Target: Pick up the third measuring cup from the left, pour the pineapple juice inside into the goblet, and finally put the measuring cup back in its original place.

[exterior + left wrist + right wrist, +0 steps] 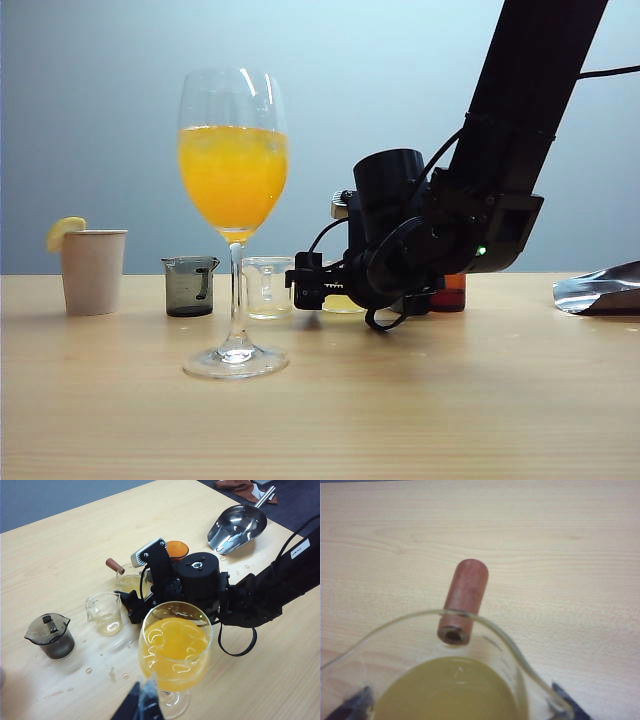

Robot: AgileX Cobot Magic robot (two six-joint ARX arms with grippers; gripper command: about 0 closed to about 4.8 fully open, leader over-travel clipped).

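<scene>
The third measuring cup [470, 680] is seen standing on the table [480, 400], in a row of cups toward the far edge, and it holds the pineapple juice [447, 692]. A reddish-brown handle [464, 601] projects from its rim. The right gripper [312, 283] is lowered to the table at this cup, with its fingers [350, 702] spread wide on either side of the glass wall; contact cannot be made out. The goblet [234, 150], filled with opaque orange drink, stands nearer the front edge. The left gripper [142, 705] is seen just beside the goblet's bowl; it is closed and empty. 1 paper cup [92, 270] stands near the left edge.
</scene>
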